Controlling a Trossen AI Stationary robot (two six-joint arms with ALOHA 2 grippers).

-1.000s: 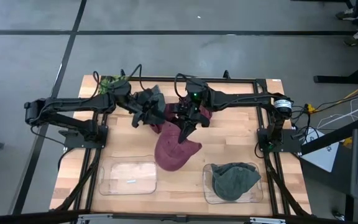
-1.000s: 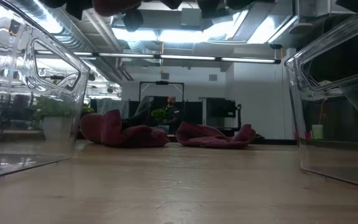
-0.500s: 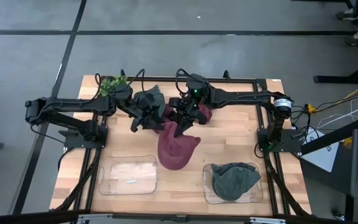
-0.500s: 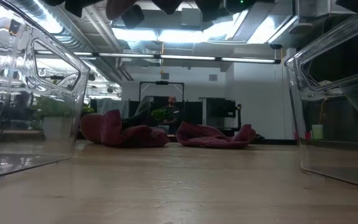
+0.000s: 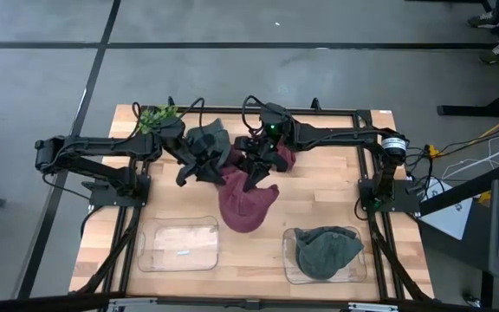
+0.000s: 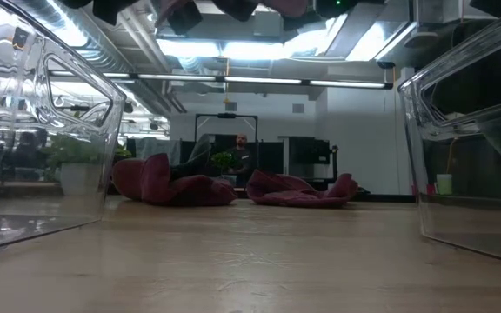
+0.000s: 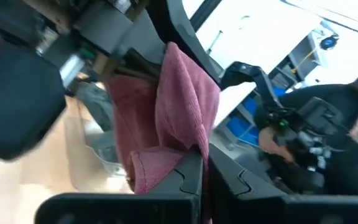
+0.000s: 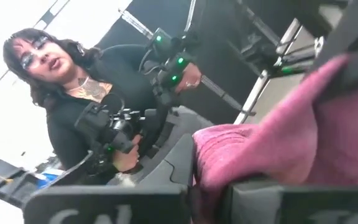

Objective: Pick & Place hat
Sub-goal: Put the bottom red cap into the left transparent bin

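Both end effectors, the left end effector (image 5: 208,166) and the right end effector (image 5: 255,180), are seen clamped on the top edge of a maroon knit hat (image 5: 243,206), which is held hanging above the middle of the worktop (image 5: 319,186), between an empty clear bin (image 5: 178,245) and one holding a grey hat (image 5: 326,250). Soft, light and floppy, the fabric is judged best pinched at its rim, as it sags freely below the grip. Both arms are extended inward from the worktop's sides, meeting over the far centre.

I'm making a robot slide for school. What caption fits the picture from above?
Both grippers, left and right, hold up a maroon hat above two clear bins.
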